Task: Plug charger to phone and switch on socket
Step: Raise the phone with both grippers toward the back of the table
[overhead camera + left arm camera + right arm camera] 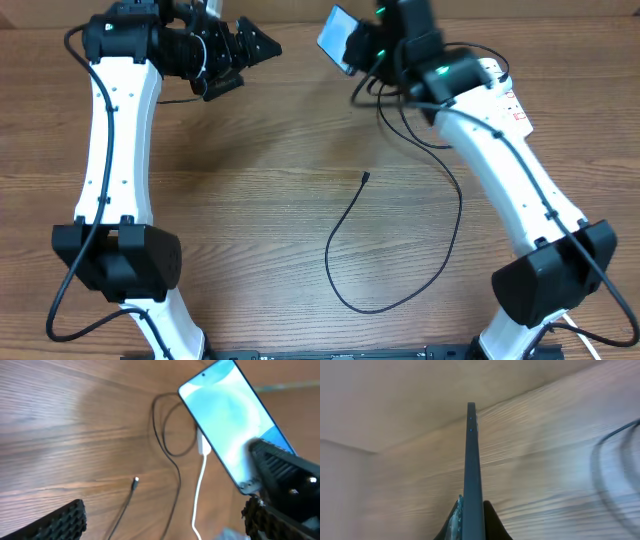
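The left gripper (250, 62) is wide open and holds nothing. The charger (330, 255) lies loose on the table (250, 200). The right gripper (360, 55) pinches the phone (338, 38) up in the air. The charger's tiny tip (365, 178) may slip away, or a push may knock the phone loose.

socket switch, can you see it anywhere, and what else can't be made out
- socket: overhead, mostly under the right arm; switch not visible.
- charger plug end: overhead, cable disappears under that arm.
- phone port: left wrist view, right gripper covers the lower end; right wrist view shows it edge-on.
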